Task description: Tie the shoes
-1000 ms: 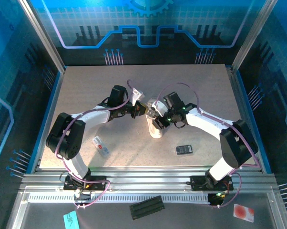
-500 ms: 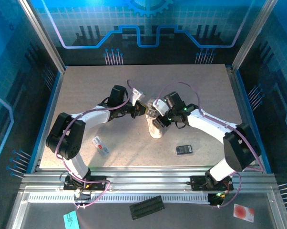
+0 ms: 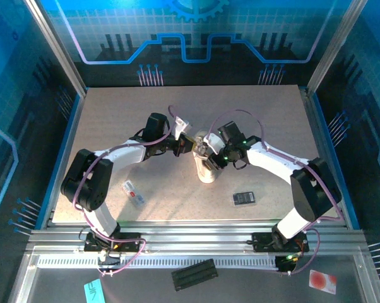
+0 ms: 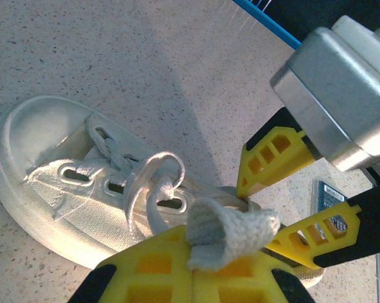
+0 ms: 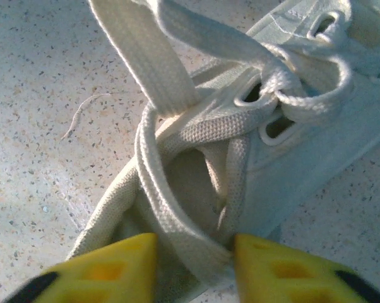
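Since a second ago the right gripper (image 5: pixel 193 252) has drawn up a little toward the far end of the sneaker (image 3: pixel 206 166) and its yellow fingers (image 5: pixel 114 262) have narrowed. The left arm and the shoe lie as they did.

That white low-top sneaker sits upright near the middle of the speckled table (image 3: pixel 114 113), its toe toward the near edge and its open throat toward the far side. Both grippers meet over the throat end, the left one coming in from the left and the right one from the right, their tips almost touching each other.

From the left wrist view, the left gripper (image 4: pixel 190 274) is clamped tight on a folded lace (image 4: pixel 231 230) that sticks up as a short doubled tab between its fingers. The rest of the laces (image 4: pixel 152 183) curl loosely over the eyelets just beyond, and the toe cap lies further off to the left of that view.

From the right wrist view, a lace loop (image 5: pixel 177 221) runs down from the eyelets and passes between the right gripper's two fingers, which stand apart with the lace nearer the right-hand one, partly closed around the band. The sneaker's side wall is just beyond the fingertips.

A small black rectangular device (image 3: pixel 243 197) lies on the table to the right of the toe, apart from it. A flat white-and-red packet (image 3: pixel 133 192) lies well to the left.
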